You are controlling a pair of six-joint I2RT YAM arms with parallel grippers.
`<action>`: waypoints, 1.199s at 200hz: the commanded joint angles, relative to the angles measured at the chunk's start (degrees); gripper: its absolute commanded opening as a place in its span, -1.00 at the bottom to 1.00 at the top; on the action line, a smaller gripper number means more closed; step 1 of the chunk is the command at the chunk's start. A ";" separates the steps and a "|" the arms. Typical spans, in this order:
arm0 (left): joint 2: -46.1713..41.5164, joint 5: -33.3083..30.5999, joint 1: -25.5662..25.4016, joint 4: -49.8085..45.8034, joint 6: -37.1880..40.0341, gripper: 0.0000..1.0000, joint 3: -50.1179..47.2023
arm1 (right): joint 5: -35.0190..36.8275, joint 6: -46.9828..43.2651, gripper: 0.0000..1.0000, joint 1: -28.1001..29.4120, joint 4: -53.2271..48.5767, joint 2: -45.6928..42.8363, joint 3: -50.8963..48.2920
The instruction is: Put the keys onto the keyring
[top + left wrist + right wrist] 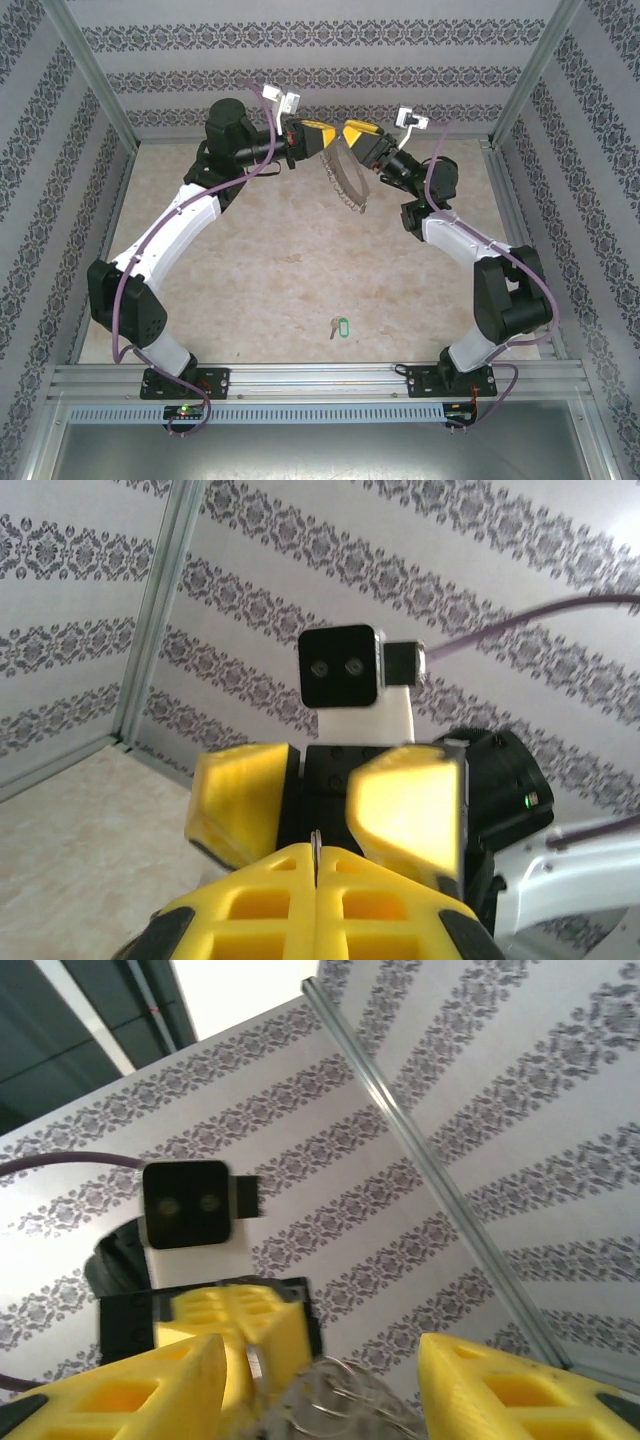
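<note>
The left arm [160, 240] stretches from its base at the near left edge up and across to the far middle, with its wrist turned toward the right. The right arm [470, 250] mirrors it from the near right, elbow bent, with its wrist turned left. The two claws meet tip to tip high above the far part of the counter [280, 260].

The left claw [318, 138] is pressed together, and its wrist view shows a thin strand of the keyring [348, 180] pinched between its yellow fingers [270, 900]. The ring hangs below, slanting toward the near right. The right claw [322, 1360] is spread, with the ring's wire between its fingers [510, 1390]; whether they touch it cannot be told.

The keys [337, 327] lie flat on the counter near its near edge, between the two bases and well apart from the ring.
</note>
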 commanded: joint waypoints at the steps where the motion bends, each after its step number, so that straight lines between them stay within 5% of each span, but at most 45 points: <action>1: -1.15 2.50 -0.45 -13.15 12.84 -1.00 4.91 | -3.99 -0.23 0.09 -1.94 -2.18 -2.78 -1.41; 50: 1.45 6.35 -0.45 -29.81 24.86 -1.00 13.25 | -11.66 -3.33 0.04 -4.03 -7.50 -5.34 -2.25; 80: 3.09 9.02 -0.44 -36.08 28.88 -1.00 16.81 | -16.07 -3.95 -0.19 -3.59 -7.50 -5.23 -1.78; 240: 4.35 11.73 -0.46 -38.46 30.81 -1.00 18.56 | -18.09 -5.66 -0.40 0.02 -7.95 -8.97 -4.25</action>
